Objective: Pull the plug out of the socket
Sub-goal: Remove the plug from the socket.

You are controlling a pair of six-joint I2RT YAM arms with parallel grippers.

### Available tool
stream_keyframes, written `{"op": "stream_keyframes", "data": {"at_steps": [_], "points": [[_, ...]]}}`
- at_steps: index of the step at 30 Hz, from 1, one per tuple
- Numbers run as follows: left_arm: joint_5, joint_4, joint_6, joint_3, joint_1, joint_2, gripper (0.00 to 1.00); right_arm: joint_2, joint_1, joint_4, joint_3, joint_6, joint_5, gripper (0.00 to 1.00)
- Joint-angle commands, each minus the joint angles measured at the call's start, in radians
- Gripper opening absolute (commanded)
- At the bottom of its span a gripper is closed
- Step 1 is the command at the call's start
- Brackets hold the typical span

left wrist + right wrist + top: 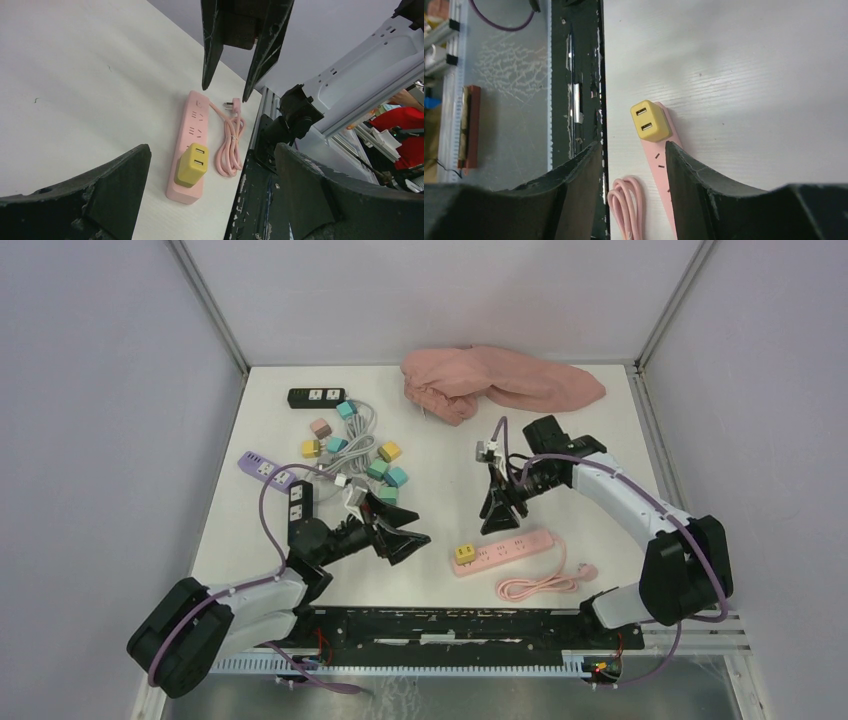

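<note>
The yellow plug (465, 554) sits in the pink strip (510, 547)'s left end near the desk (450, 475)'s front edge — I'd have the right hand (503, 523), half-open and empty above, pin the strip while the wide-open left hand (412, 532) clamps the plug squarely and lifts straight up.

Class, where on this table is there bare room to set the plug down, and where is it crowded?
Bare: middle of the table, between pink cloth, right gripper and pink strip. Crowded: back left, among adapters and cords.

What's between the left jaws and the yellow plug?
Only bare table between the left jaws and the yellow plug, seen in the top and left wrist views.
</note>
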Motion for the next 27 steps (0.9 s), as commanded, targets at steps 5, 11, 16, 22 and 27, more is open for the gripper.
{"op": "stream_keyframes", "data": {"at_steps": [5,11,16,22,27], "points": [[-0.037,-0.007,0.060,-0.014,-0.004,-0.048,1.00,-0.049,0.187,0.011,0.040,-0.194,0.171,0.56],[-0.092,-0.063,0.081,-0.036,-0.004,-0.109,1.00,-0.086,0.231,0.066,-0.013,-0.207,0.207,0.57],[-0.122,-0.095,0.096,-0.048,-0.004,-0.149,1.00,-0.111,0.239,0.112,-0.083,-0.214,0.203,0.61],[-0.129,-0.099,0.100,-0.060,-0.004,-0.165,1.00,-0.118,0.243,0.125,-0.127,-0.294,0.188,0.66],[-0.135,-0.110,0.104,-0.062,-0.004,-0.169,0.99,-0.133,0.248,0.121,-0.154,-0.377,0.188,0.71]]}}
